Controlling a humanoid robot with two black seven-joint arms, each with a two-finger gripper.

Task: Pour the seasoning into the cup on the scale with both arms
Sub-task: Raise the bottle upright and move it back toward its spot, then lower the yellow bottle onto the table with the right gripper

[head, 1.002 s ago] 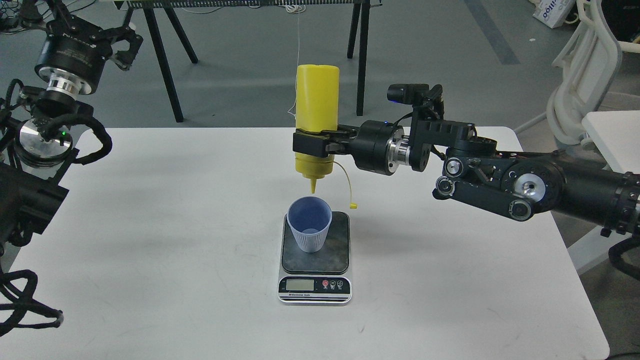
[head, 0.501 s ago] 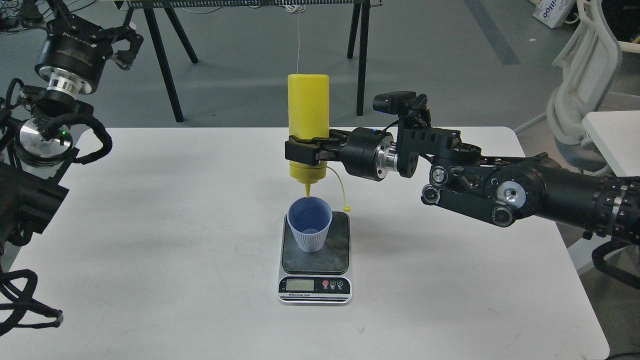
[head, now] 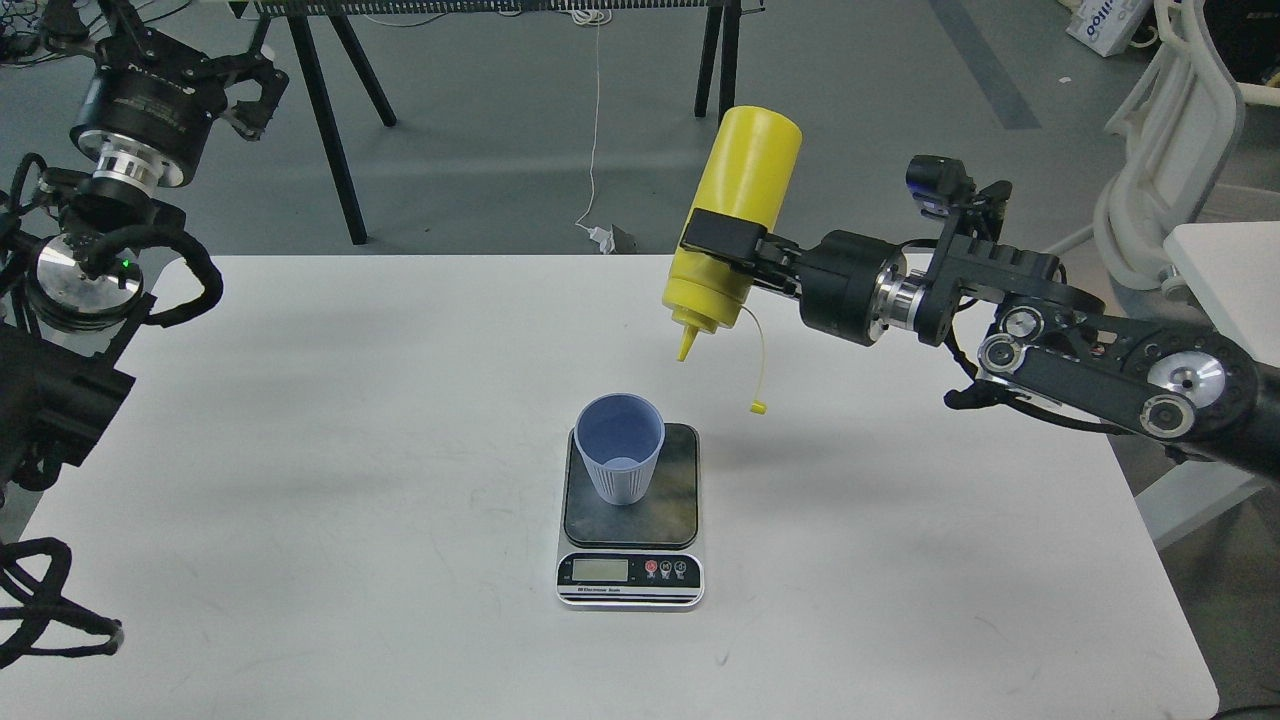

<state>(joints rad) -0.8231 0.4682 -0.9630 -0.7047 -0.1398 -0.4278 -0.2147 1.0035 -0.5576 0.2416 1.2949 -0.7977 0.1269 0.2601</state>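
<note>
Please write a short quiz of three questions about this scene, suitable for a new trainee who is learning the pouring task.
1. True or false: the right gripper holds the yellow squeeze bottle with its nozzle pointing downward.
2. Where does the light-blue cup stand?
A. on the white table, beside the scale
B. on the dark plate of the scale
C. in the left gripper
3. Fill in the word: the bottle's small cap hangs loose on its tether, so the nozzle is ____.

Key:
1. True. The bottle is upside down and tilted, its nozzle up and to the right of the cup, not over it.
2. B.
3. Uncapped.
</note>
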